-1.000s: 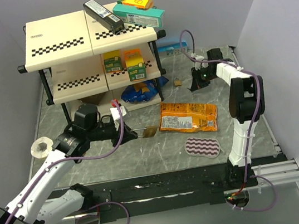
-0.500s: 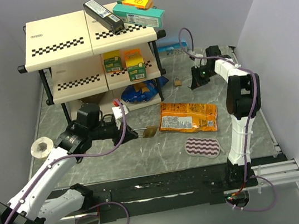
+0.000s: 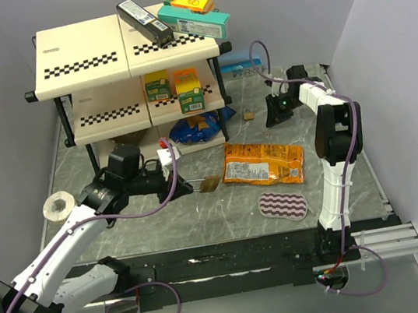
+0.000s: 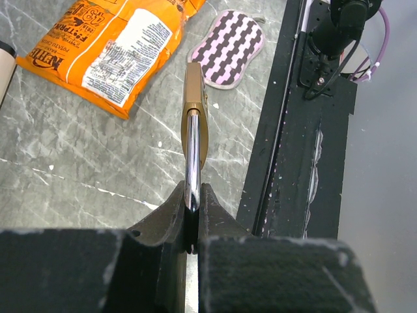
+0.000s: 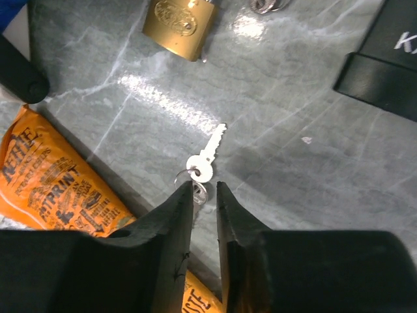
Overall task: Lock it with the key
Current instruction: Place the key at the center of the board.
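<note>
My left gripper (image 4: 193, 189) is shut on the steel shackle of a brass padlock (image 4: 195, 111) and holds it above the table; in the top view the padlock (image 3: 207, 183) sticks out to the right of that gripper (image 3: 184, 184). My right gripper (image 5: 205, 186) is at the back right (image 3: 273, 119), low over a small silver key (image 5: 207, 156) on a ring. Its jaws stand a narrow gap apart, and a second key (image 5: 201, 193) on the ring lies between the tips. A second brass padlock (image 5: 179, 19) lies just beyond.
An orange chip bag (image 3: 262, 162) and a striped pad (image 3: 283, 205) lie mid-table. A three-tier shelf (image 3: 123, 55) with boxes stands at the back left, a blue bag (image 3: 195, 129) on its bottom tier. A tape roll (image 3: 60, 204) sits left. A black box (image 5: 384, 59) lies near the keys.
The right wrist has shifted slightly back and left over the keys. The left arm holds the padlock in almost the same place.
</note>
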Available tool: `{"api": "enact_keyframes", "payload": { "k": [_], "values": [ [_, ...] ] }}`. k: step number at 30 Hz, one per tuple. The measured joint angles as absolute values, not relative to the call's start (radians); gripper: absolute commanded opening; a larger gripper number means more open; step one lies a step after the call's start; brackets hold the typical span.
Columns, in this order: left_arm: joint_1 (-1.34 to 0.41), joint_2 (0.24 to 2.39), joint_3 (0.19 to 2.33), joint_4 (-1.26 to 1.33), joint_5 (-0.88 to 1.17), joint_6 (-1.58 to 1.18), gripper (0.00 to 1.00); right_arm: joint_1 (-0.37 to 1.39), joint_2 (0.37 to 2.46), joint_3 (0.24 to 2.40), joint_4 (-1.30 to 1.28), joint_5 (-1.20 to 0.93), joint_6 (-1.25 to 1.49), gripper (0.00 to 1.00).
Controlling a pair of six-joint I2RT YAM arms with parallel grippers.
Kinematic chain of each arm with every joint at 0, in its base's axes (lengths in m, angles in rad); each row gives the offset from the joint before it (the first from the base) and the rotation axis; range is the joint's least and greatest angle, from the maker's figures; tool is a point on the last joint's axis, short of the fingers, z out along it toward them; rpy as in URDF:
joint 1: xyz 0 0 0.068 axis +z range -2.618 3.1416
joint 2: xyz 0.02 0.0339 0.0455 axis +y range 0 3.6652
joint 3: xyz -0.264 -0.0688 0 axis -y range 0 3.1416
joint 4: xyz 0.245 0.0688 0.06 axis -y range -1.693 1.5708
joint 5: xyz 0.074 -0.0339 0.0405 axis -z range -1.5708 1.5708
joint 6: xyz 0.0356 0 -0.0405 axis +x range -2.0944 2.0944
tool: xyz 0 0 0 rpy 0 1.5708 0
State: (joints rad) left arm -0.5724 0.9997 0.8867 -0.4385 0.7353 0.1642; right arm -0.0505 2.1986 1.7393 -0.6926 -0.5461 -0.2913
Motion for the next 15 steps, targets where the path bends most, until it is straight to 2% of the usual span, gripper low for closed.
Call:
{"api": "enact_keyframes", "payload": {
  "k": [2,3,6,7,9,15],
  "values": [
    [-0.572,1.000,0.887,-0.439,0.735,0.163,0.01,-0.051,2.199,1.739,-0.696,-0.559,-0.290,0.43],
    [-0.572,1.000,0.887,-0.439,0.735,0.163,0.01,-0.051,2.197,1.739,-0.698,-0.567,-0.289,0.54],
    [-0.572,1.000,0.887,-0.436,0.736,0.151,0.01,-0.051,2.167,1.718,-0.686,-0.602,-0.297,0.69],
    [-0.572,1.004,0.887,-0.432,0.736,0.141,0.01,-0.051,2.144,1.701,-0.683,-0.614,-0.299,0.83],
    [-0.572,1.014,0.892,-0.429,0.736,0.126,0.01,-0.051,2.054,1.633,-0.668,-0.642,-0.308,0.91],
    [-0.572,1.074,0.926,-0.411,0.743,0.026,0.01,-0.052,1.682,1.453,-0.607,-0.735,-0.355,0.96]
  ]
}}
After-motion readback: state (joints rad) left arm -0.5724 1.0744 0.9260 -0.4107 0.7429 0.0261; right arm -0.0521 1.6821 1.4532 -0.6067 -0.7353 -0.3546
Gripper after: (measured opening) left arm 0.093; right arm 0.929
